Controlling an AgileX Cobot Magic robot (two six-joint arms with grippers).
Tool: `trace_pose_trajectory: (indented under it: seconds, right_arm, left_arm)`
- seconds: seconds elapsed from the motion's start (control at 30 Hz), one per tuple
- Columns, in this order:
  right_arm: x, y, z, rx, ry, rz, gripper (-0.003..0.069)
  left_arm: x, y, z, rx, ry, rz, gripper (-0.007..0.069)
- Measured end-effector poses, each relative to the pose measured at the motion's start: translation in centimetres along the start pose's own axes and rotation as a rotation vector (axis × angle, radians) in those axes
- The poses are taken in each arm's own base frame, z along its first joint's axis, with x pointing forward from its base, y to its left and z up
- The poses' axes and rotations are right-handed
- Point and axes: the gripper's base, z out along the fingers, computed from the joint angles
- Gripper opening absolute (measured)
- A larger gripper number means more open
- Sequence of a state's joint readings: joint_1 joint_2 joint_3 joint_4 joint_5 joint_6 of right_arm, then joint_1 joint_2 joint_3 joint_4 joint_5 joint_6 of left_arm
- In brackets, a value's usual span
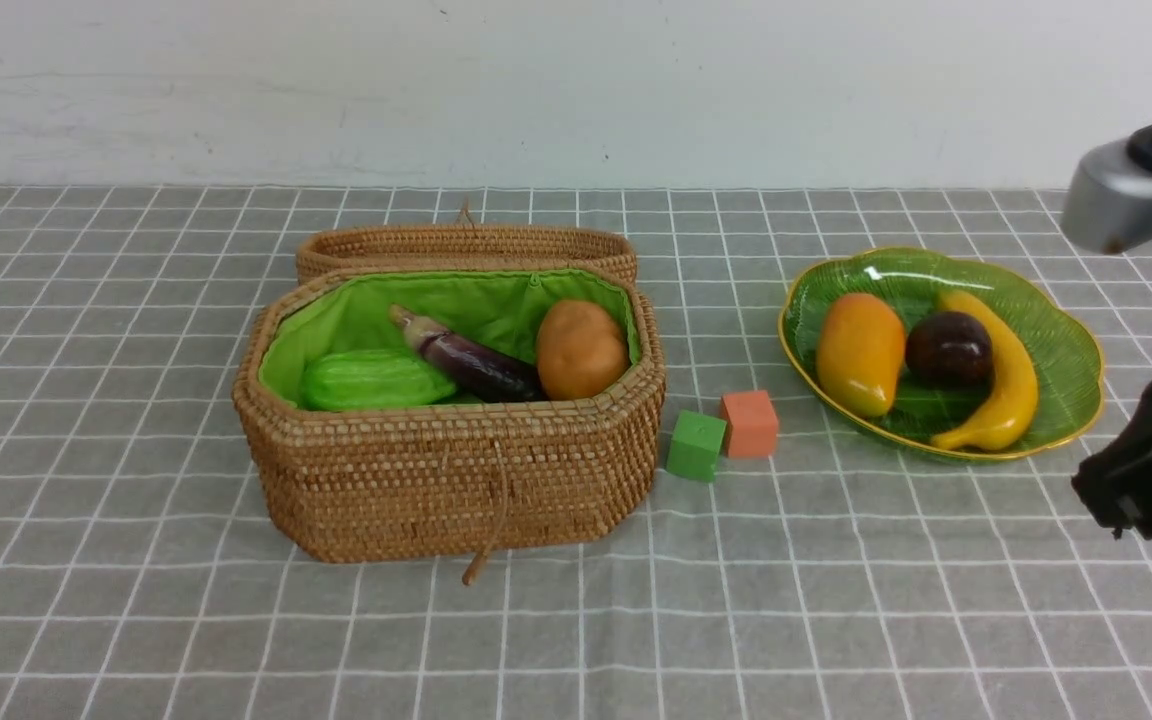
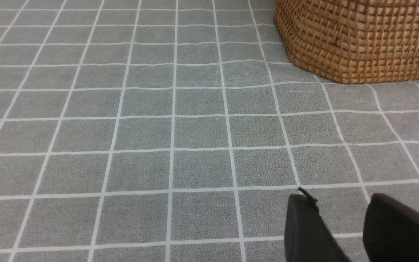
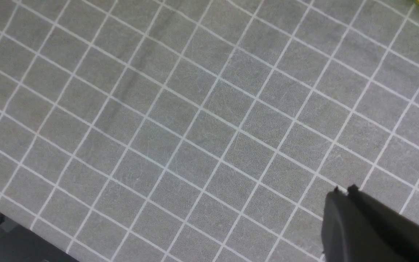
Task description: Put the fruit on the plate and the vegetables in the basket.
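The woven basket (image 1: 436, 480) stands left of centre, open, holding a green cucumber (image 1: 371, 380), a dark purple eggplant (image 1: 476, 362) and a tan potato (image 1: 581, 348). On the green glass plate (image 1: 1066, 350) at the right lie a mango (image 1: 859, 352), a maroon round fruit (image 1: 948, 347) and a banana (image 1: 1011, 385). My left gripper (image 2: 338, 200) hovers open and empty over bare cloth, a short way from the basket's corner (image 2: 358, 40). My right gripper (image 3: 342, 191) is shut on nothing above the cloth. The right arm (image 1: 1151, 460) sits at the right edge beside the plate.
A green cube (image 1: 696, 445) and an orange cube (image 1: 749, 423) sit between basket and plate. The woven lid (image 1: 466, 248) lies behind the basket. A grey checked cloth covers the table, whose edge (image 3: 13, 247) shows in the right wrist view.
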State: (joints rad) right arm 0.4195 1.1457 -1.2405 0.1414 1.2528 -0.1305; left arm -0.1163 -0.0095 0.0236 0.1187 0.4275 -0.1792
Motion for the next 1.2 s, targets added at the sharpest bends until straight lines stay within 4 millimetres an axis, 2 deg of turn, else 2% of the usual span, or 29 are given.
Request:
trace_pose_trajectory:
  seconds: [0.13, 0.27, 0.33, 0.37, 0.4, 0.43, 0.47, 0.53, 0.57, 0.6, 0.63, 0.67, 0.83, 0.87, 0.9, 0.93, 1.0, 1.07, 1.1, 1.2]
  right_arm:
    - [0.2, 0.0, -0.4, 0.012, -0.013, -0.005, -0.0009]
    - [1.1, -0.4, -2.6, 0.060, -0.111, 0.005, -0.0007]
    - [2.0, -1.0, -4.7, 0.116, -0.271, 0.036, -0.0007]
    - [2.6, -1.2, -5.5, 0.139, -0.327, 0.050, -0.0007]
    - [4.1, -1.4, -7.0, 0.204, -0.494, 0.077, -0.0007]
    - [4.5, -1.6, -6.9, 0.214, -0.503, 0.086, -0.0007]
    - [5.3, -1.5, -7.6, 0.240, -0.577, 0.091, -0.0007]
    - [9.0, -1.2, -8.1, 0.340, -0.754, 0.113, -0.0007]
    - [10.6, -1.2, -7.5, 0.387, -0.812, 0.117, -0.0007]
    - [11.0, -1.2, -7.3, 0.387, -0.812, 0.117, -0.0007]
    - [13.2, -0.9, -6.7, 0.454, -0.904, 0.112, -0.0006]
    - [14.4, -0.9, -5.8, 0.484, -0.916, 0.114, -0.0006]
    - [20.2, -1.2, 0.9, 0.576, -0.928, 0.134, 0.0000]
    - [20.4, -1.3, 1.5, 0.575, -0.915, 0.138, 0.0000]
    - [21.6, -1.6, 3.7, 0.587, -0.884, 0.158, 0.0001]
    - [21.7, -1.7, 4.0, 0.587, -0.875, 0.161, 0.0001]
    - [22.9, -2.3, 7.1, 0.581, -0.792, 0.201, 0.0003]
    - [23.5, -2.5, 8.4, 0.568, -0.756, 0.220, 0.0003]
    - [24.1, -2.6, 9.7, 0.545, -0.723, 0.244, 0.0003]
    - [24.2, -2.6, 10.3, 0.515, -0.729, 0.277, 0.0005]
  left_arm:
    - [0.0, 0.0, 0.0, 0.000, 0.000, 0.000, 0.0238]
    - [0.0, 0.0, 0.0, 0.000, 0.000, 0.000, 0.0238]
    - [0.0, 0.0, 0.0, 0.000, 0.000, 0.000, 0.0238]
    - [0.0, 0.0, 0.0, 0.000, 0.000, 0.000, 0.0238]
    - [0.0, 0.0, 0.0, 0.000, 0.000, 0.000, 0.0238]
    - [0.0, 0.0, 0.0, 0.000, 0.000, 0.000, 0.0238]
    - [0.0, 0.0, 0.0, 0.000, 0.000, 0.000, 0.0238]
    - [0.0, 0.0, 0.0, 0.000, 0.000, 0.000, 0.0238]
    - [0.0, 0.0, 0.0, 0.000, 0.000, 0.000, 0.0238]
    - [0.0, 0.0, 0.0, 0.000, 0.000, 0.000, 0.0238]
    - [0.0, 0.0, 0.0, 0.000, 0.000, 0.000, 0.0238]
    - [0.0, 0.0, 0.0, 0.000, 0.000, 0.000, 0.0238]
    - [0.0, 0.0, 0.0, 0.000, 0.000, 0.000, 0.0238]
    - [0.0, 0.0, 0.0, 0.000, 0.000, 0.000, 0.0238]
    - [0.0, 0.0, 0.0, 0.000, 0.000, 0.000, 0.0238]
    - [0.0, 0.0, 0.0, 0.000, 0.000, 0.000, 0.0238]
    - [0.0, 0.0, 0.0, 0.000, 0.000, 0.000, 0.0238]
    - [0.0, 0.0, 0.0, 0.000, 0.000, 0.000, 0.0238]
    - [0.0, 0.0, 0.0, 0.000, 0.000, 0.000, 0.0238]
    - [0.0, 0.0, 0.0, 0.000, 0.000, 0.000, 0.0238]
